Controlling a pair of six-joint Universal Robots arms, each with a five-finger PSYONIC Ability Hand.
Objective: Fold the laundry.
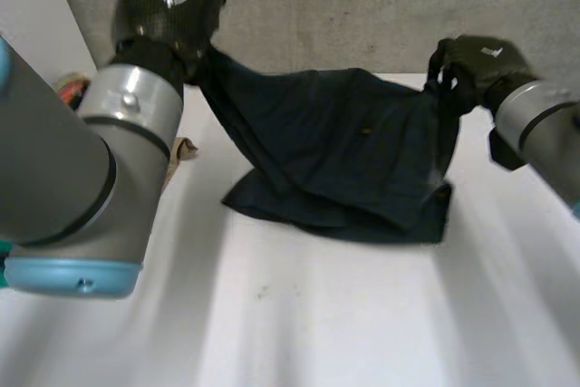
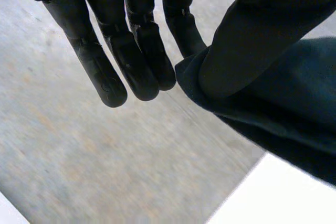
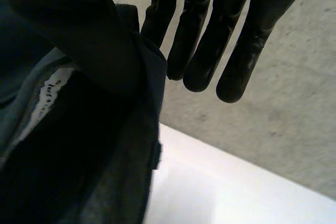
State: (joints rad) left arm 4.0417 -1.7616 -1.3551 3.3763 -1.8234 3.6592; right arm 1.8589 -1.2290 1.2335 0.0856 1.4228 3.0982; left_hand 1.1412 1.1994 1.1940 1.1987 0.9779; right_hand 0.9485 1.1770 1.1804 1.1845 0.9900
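A dark navy garment (image 1: 344, 142) hangs stretched between my two raised hands, and its lower part lies bunched on the white table (image 1: 299, 314). My left hand (image 1: 168, 2) holds its far left corner up high. In the left wrist view the thumb (image 2: 252, 40) pinches the garment (image 2: 294, 103) beside straight fingers (image 2: 136, 61). My right hand (image 1: 471, 65) holds the far right corner, lower than the left one. In the right wrist view its thumb (image 3: 89, 35) presses the garment (image 3: 79, 156), which has a white label, next to straight fingers (image 3: 210, 51).
A grey wall (image 1: 362, 6) stands close behind the table. A small tan scrap (image 1: 183, 149) lies on the table beside my left arm, and a colourful object (image 1: 72, 88) sits at the far left edge.
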